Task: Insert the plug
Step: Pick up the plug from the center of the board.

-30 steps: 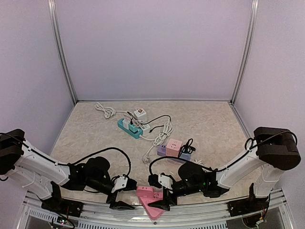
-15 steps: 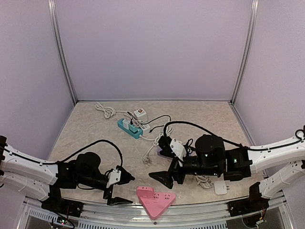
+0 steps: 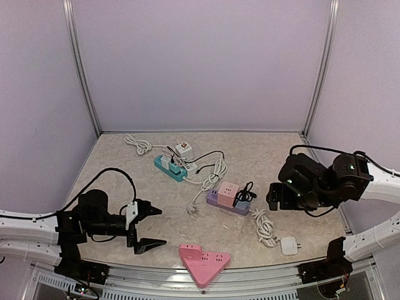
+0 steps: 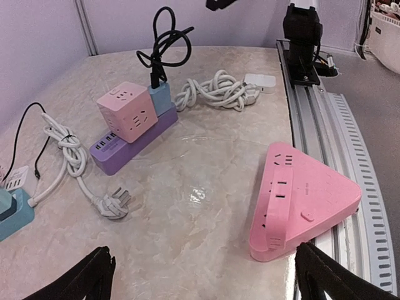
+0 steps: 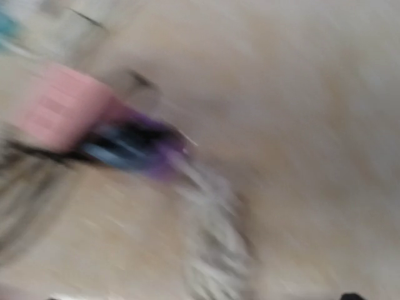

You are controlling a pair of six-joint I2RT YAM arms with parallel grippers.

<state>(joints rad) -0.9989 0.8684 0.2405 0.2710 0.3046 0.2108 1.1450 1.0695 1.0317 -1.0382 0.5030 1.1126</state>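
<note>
We look down on a marbled bench (image 3: 275,156) closed in by pale purple walls.

At the lower left of the overhead view, the left end effector (image 3: 159,226) hangs well above the bench. Its two black fingers are spread wide, with nothing between them. In its wrist view the fingertips (image 4: 94,278) show at the two bottom corners, with only bench between them.

At the right of the overhead view, the right end effector (image 3: 274,196) hangs above the bench, pointing left. Its wrist view is smeared by blur. We take its jaws to stand wide, and we see nothing held in them.

The plug (image 3: 194,211) is white, on a white cord (image 3: 218,167). It lies loose on the bench at centre frame, just left of a purple strip (image 3: 220,201). In the left wrist view the plug (image 4: 115,201) lies at the lower left.

A pink cube (image 3: 229,191) sits on the purple strip. A blue block (image 3: 242,202) beside the cube carries a black cable (image 3: 247,187).

A pink triangular strip (image 3: 204,259) lies at bottom centre, at the bench's near edge, well apart from the plug. A teal strip (image 3: 169,166) with plugs in it lies at upper centre-left. A white adapter (image 3: 289,245) lies at the lower right.
</note>
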